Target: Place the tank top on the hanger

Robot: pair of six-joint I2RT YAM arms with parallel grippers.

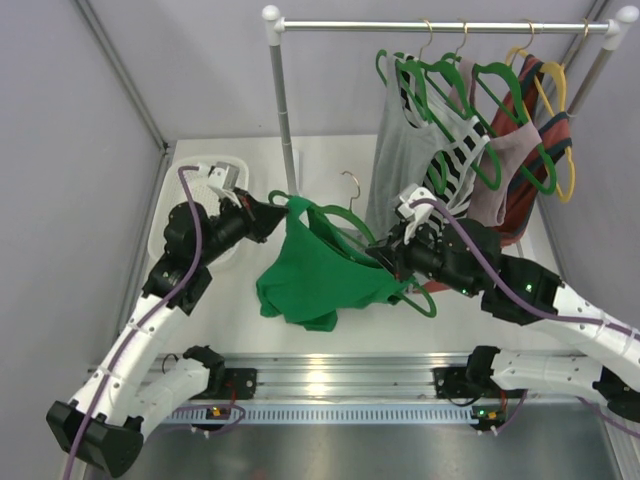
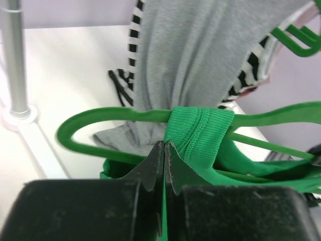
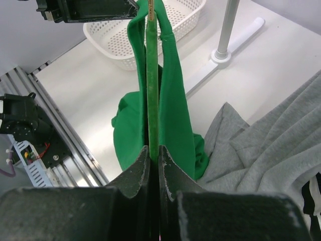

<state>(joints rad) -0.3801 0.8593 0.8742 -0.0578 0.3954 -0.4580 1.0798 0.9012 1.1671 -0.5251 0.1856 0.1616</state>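
The green tank top (image 1: 318,272) hangs in a bunch above the table, one strap (image 2: 200,128) looped over the arm of the green hanger (image 1: 340,222). My left gripper (image 1: 278,207) is shut on the top's fabric by the hanger's left end; in the left wrist view (image 2: 164,144) a thin green edge shows between the shut jaws. My right gripper (image 1: 386,258) is shut on the hanger's lower bar (image 3: 152,90) and holds it up off the table (image 1: 330,160). In the right wrist view the gripper (image 3: 154,148) clamps the bar, with the top (image 3: 175,105) draped along it.
A white basket (image 1: 197,195) stands at the back left. The rack's pole (image 1: 283,110) rises behind the top. A grey tank top (image 1: 400,150), a striped top (image 1: 452,160), green hangers (image 1: 500,85) and yellow hangers (image 1: 557,95) hang close behind my right gripper.
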